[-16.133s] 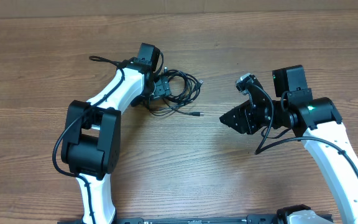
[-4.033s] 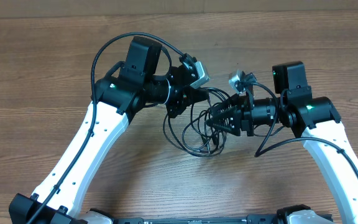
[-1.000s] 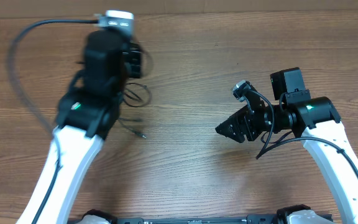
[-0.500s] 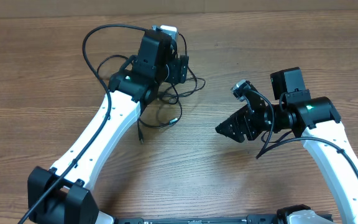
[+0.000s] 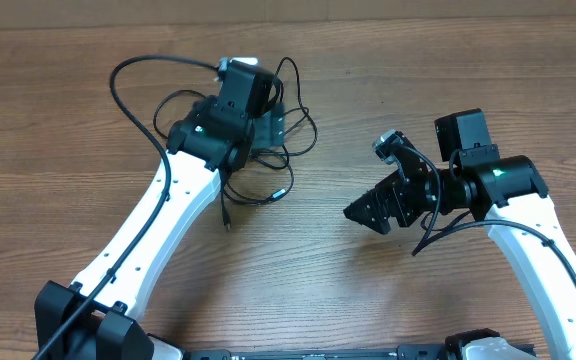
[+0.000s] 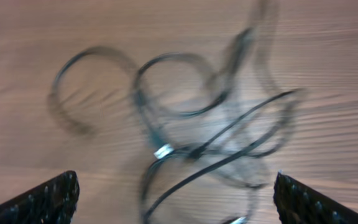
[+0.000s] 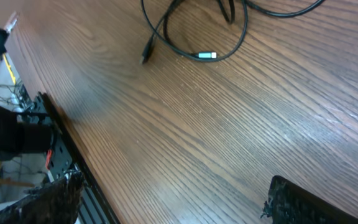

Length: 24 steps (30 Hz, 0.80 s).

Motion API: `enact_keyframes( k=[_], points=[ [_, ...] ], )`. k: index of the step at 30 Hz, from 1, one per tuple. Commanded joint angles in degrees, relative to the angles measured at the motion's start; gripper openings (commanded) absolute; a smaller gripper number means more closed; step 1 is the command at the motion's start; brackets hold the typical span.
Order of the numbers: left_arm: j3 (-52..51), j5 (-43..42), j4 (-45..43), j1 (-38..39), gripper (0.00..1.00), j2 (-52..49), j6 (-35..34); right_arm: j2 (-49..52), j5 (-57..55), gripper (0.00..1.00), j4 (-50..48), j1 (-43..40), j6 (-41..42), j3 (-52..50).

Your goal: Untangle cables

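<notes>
1. Bench. One brown wood-grain bench (image 5: pixel 438 70) carries everything in view.

2. Arms. Two white-and-black robot arms reach in from the near edge, one on the left (image 5: pixel 158 230) and one on the right (image 5: pixel 543 250). Each shows one small green indicator light, two in all. Any lettering on the housings is too small to read.

3. Cables. The thin black flexible cables (image 5: pixel 268 199) lie in one loose tangle of overlapping loops on the bench, left of centre and towards the far side. The loops cross too often to count the cords.
- The overhead view shows two plug ends at the near side of the tangle. One is silver-tipped (image 5: pixel 281 190) and one is dark (image 5: pixel 226 224).
- The right wrist view shows the same pair of ends. The silver tip sits on a curved run of cord and the dark plug lies just left of it.
- The left wrist view is blurred. It shows several loops and one bright silver tip near the middle.

4. Left pincer (image 5: pixel 273 122). It hangs directly over the tangle. In the left wrist view its two black fingers stand at the lower corners, spread wide, gripping nothing.

5. Right pincer (image 5: pixel 360 212). It is right of the tangle and well apart from it, pointing left. Its two fingers are also spread wide, with only bare bench between them.
</notes>
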State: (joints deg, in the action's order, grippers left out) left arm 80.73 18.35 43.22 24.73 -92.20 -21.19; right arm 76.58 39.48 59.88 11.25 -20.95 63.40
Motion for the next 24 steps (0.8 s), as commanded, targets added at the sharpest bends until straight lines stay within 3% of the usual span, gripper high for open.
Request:
enact_keyframes(
  k=[1, 7, 12, 19, 24],
  points=[
    [0.7, 11.0, 5.7, -1.4, 1.0, 1.2, -7.1, 0.1, 1.7, 0.94, -1.1, 0.0, -0.1, 0.3],
    [0.7, 10.3, 10.4, -4.5, 1.0, 1.1, -9.1, 0.1, 1.7, 0.95, -2.4, 0.0, 0.7, 0.3],
    [0.6, 1.5, 10.2, -5.6, 1.0, 0.7, -8.3, 0.1, 1.7, 0.96, -2.8, 0.0, 1.5, 0.3],
    [-1.7, -8.5, 9.5, -4.7, 1.0, -2.9, 4.1, 0.1, 1.7, 1.0, -2.8, 0.0, 1.7, 0.3],
    [-5.5, -13.1, 9.0, -4.4, 1.0, -6.3, 5.2, 0.1, 1.7, 1.0, -2.8, 0.0, 2.8, 0.3]
  ],
)
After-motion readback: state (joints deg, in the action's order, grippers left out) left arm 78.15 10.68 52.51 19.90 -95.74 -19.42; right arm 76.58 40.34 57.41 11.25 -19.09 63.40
